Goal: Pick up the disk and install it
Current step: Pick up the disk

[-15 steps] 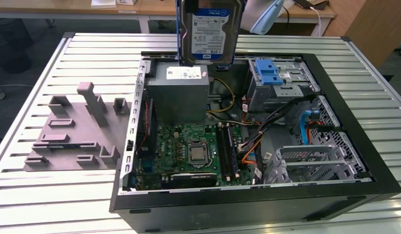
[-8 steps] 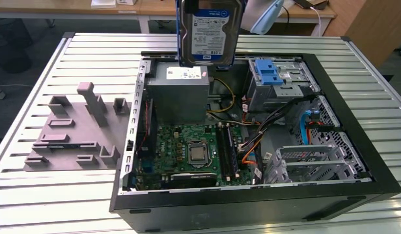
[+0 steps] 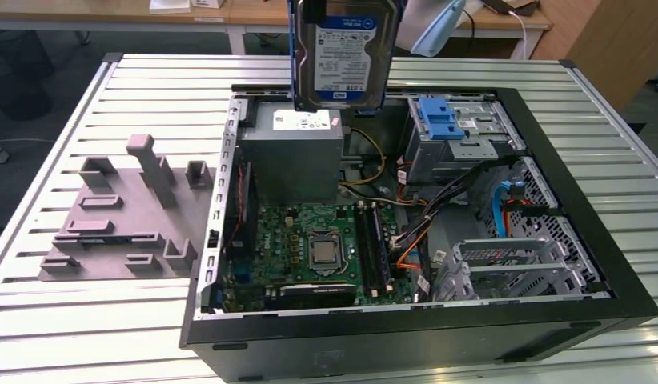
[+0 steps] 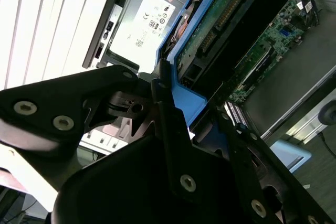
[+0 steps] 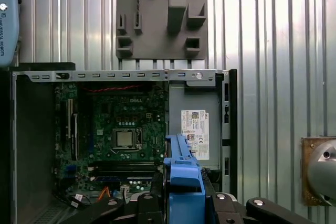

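The disk [image 3: 340, 52] hangs upright in the air above the back of the open computer case, its white-and-blue label facing the exterior camera and its blue carrier bracket around its edges. In the second wrist view my gripper [image 4: 173, 103] is shut on the carrier's blue end, and the disk's green circuit-board side [image 4: 226, 14] stretches away from the black fingers [image 4: 163, 124]. In the first wrist view the blue carrier [image 5: 181, 166] sits clamped in my gripper [image 5: 184, 198], above the case interior.
The open black computer case [image 3: 585, 240] lies on a slatted metal table [image 3: 147, 80]. Inside are a grey power-supply box [image 3: 297, 152], the motherboard [image 3: 318, 248], a drive bay with a blue latch [image 3: 447, 128] and a metal cage [image 3: 511, 268]. A grey fixture plate [image 3: 126, 216] lies beside the case.
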Action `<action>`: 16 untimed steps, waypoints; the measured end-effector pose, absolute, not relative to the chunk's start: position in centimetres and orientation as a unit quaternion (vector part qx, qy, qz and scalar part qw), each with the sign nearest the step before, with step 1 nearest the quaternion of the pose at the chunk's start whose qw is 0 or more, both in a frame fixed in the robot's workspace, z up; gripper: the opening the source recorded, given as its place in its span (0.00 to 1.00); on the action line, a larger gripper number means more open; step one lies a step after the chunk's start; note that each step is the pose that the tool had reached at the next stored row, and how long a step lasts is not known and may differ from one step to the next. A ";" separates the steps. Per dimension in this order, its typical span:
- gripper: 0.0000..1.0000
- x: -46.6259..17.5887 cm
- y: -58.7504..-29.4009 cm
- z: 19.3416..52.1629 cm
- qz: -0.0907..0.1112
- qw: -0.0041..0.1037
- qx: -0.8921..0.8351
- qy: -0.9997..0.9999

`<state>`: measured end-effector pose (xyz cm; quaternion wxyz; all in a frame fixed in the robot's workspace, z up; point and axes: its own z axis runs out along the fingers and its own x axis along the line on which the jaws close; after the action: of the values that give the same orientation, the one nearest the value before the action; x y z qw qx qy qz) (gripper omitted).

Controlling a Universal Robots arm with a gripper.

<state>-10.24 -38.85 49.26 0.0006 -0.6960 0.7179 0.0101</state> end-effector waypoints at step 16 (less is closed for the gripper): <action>0.36 -10.2 -39.8 49.3 0.010 0.000 -0.696 0.718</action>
<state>-10.24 -39.76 49.25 0.0004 -0.6961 0.7179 0.0098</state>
